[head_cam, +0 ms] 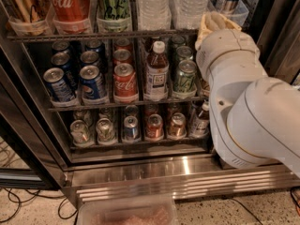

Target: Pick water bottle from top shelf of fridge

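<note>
A: We're looking into the dark-framed, glass-door drinks fridge (140,170). The cream-coloured gripper (212,25) is up at the right end of the top shelf (93,34), the uppermost thin dark wire rack. It sits on the end of the bulky white robot arm (253,111).

B: Open or closed?

A: Can't tell from this angle.

B: And the water bottle?

A: The clear ribbed plastic water bottle (187,6) stands upright on the top shelf, just left of the gripper. I can't tell whether the two touch. The bottle's cap is cut off by the top edge of the view. A second ribbed clear bottle (153,8) stands one place further left.

B: Beyond those?

A: Further left of the gripper on the same rack are a green-patterned can (114,6), a red Coca-Cola can (70,3) and a gold-brown can (21,6). They stand in clear plastic trays (28,28).

B: Below the gripper?

A: Down and to its left, on the middle rack (117,103), is a brown-drink bottle with a white cap (157,71). It stands between a red cola can (125,81) and a green can (185,76), with blue Pepsi cans (93,83) further left. The lowest rack (140,142) holds a row of small cans (131,127). The arm hides the right ends of both racks.
</note>
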